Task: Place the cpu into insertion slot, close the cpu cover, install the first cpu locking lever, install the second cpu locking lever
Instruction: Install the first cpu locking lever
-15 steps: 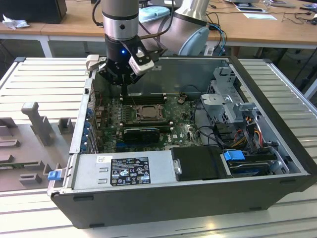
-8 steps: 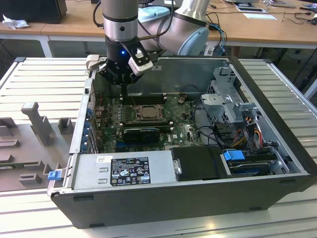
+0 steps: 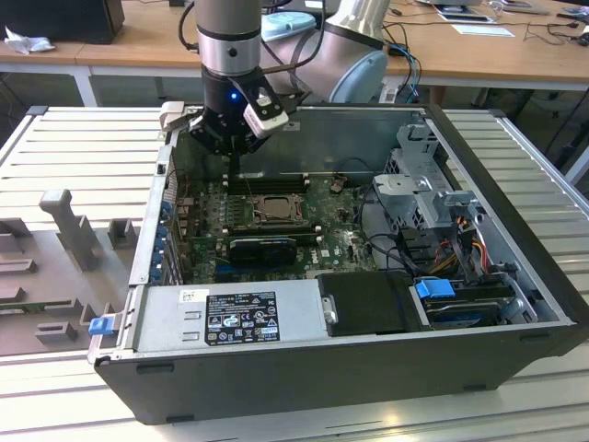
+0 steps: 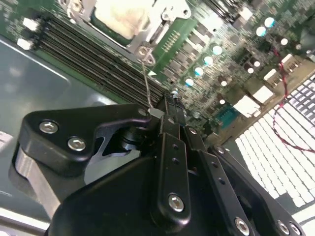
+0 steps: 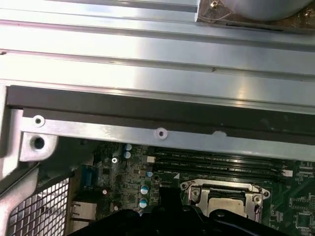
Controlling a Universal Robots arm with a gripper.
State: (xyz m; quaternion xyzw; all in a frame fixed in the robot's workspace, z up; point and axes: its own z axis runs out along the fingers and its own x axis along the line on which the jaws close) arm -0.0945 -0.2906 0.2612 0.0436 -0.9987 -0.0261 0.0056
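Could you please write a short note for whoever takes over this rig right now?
Pincer: low over the board inside the computer case, its tip at the free end of a thin locking lever; whether it grips cannot be told.
Cpu: lies in the insertion slot.
Cpu cover: looks lowered around the chip.
Done: chip placed, cover apparently closed.
Left: that lever stands raised, not latched; the other lever's state cannot be told.
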